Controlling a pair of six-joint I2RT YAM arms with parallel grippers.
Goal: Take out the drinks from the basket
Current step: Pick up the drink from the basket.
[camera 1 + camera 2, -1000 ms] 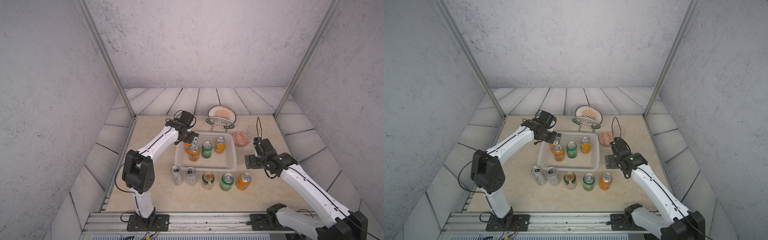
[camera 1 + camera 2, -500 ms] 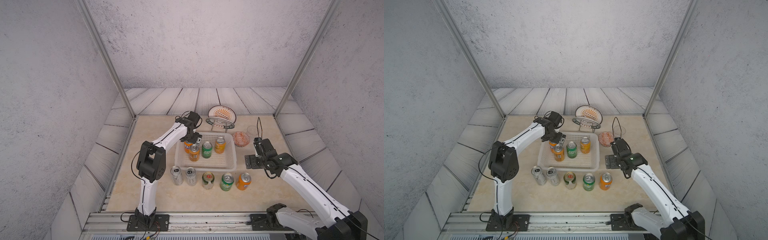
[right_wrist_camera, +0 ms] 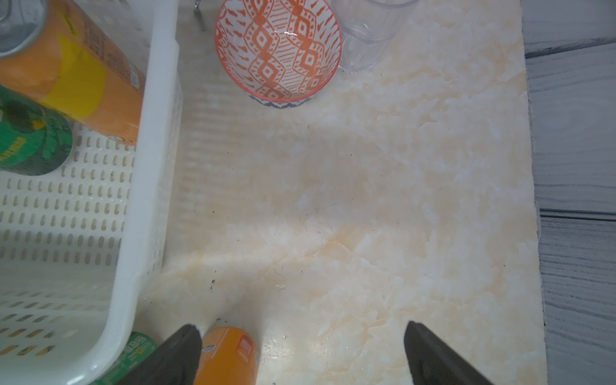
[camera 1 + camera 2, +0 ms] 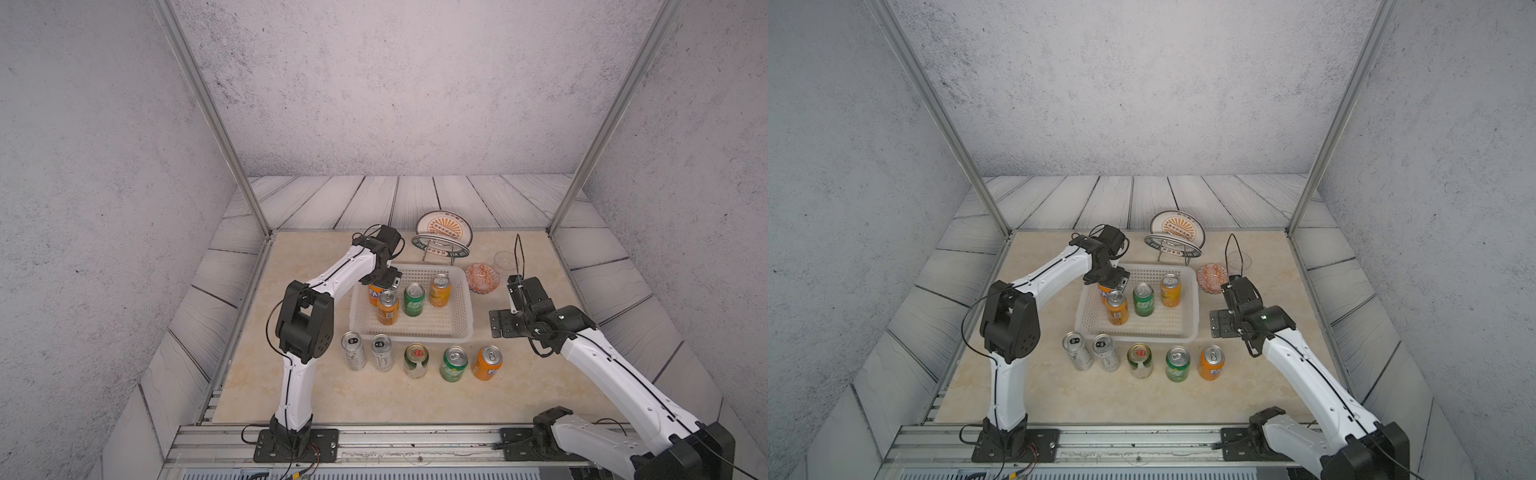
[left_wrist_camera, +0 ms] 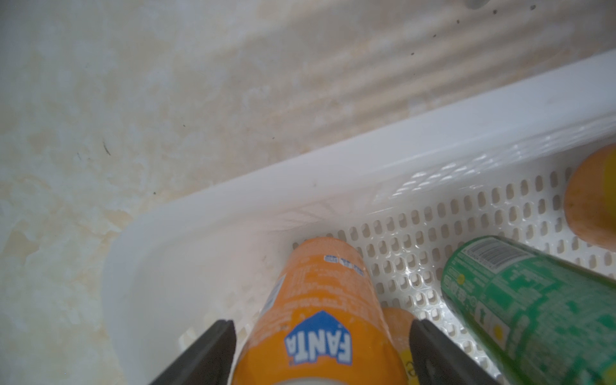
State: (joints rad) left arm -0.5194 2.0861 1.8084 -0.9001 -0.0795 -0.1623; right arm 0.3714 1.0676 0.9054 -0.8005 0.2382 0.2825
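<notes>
The Fanta can (image 5: pixel 320 293) is orange with a blue logo and stands upright in the far left corner of the white perforated basket (image 4: pixel 415 332); the left gripper (image 5: pixel 321 328) straddles it, its fingers (image 5: pixel 210 350) spread with a slim gap on either side; also in the basket stand an orange can (image 4: pixel 387 308), a green can (image 4: pixel 414 300) and a yellow-banded orange can (image 4: pixel 440 291); the right gripper (image 3: pixel 300 346) hangs spread wide over the tabletop (image 3: pixel 366 200) beside the basket.

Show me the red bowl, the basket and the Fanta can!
red bowl (image 3: pixel 278 50): right wrist view, patterned inside.
basket (image 4: pixel 436 320): a top view, bare floor.
Fanta can (image 5: pixel 320 300): left wrist view, orange side.
</notes>
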